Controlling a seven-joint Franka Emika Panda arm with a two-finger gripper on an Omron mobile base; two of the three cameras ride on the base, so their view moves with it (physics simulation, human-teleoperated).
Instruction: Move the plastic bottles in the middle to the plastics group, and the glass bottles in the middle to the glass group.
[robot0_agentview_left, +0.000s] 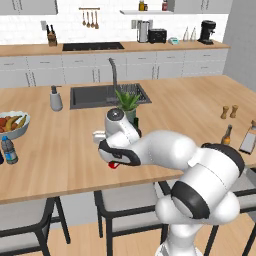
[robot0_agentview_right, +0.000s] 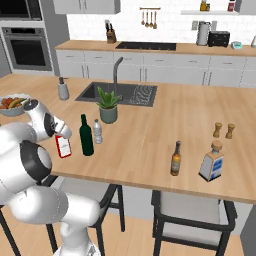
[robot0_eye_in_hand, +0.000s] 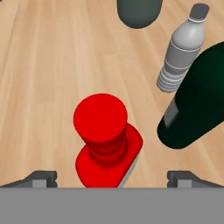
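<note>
My gripper (robot0_eye_in_hand: 113, 177) is open and hangs right above the red bottle (robot0_eye_in_hand: 105, 135), one fingertip on each side of its red cap, touching nothing. In the right base view the gripper (robot0_agentview_right: 63, 133) sits just over the red bottle (robot0_agentview_right: 63, 146). Beside it stand the tall dark green bottle (robot0_agentview_right: 86, 136) and the small clear water bottle (robot0_agentview_right: 97, 131). The slim brown bottle (robot0_agentview_right: 175, 158) and the flat pale bottle (robot0_agentview_right: 212, 162) stand far right near the front edge. The blue-labelled plastic bottle (robot0_agentview_left: 9, 150) is at the far left.
A potted plant (robot0_agentview_right: 107, 107) stands behind the middle bottles, in front of the sink (robot0_agentview_right: 120, 93). A fruit bowl (robot0_agentview_left: 12, 125) and a soap dispenser (robot0_agentview_left: 56, 98) are on the left. Two wooden shakers (robot0_agentview_right: 223, 130) stand at the right. Stools line the counter's front.
</note>
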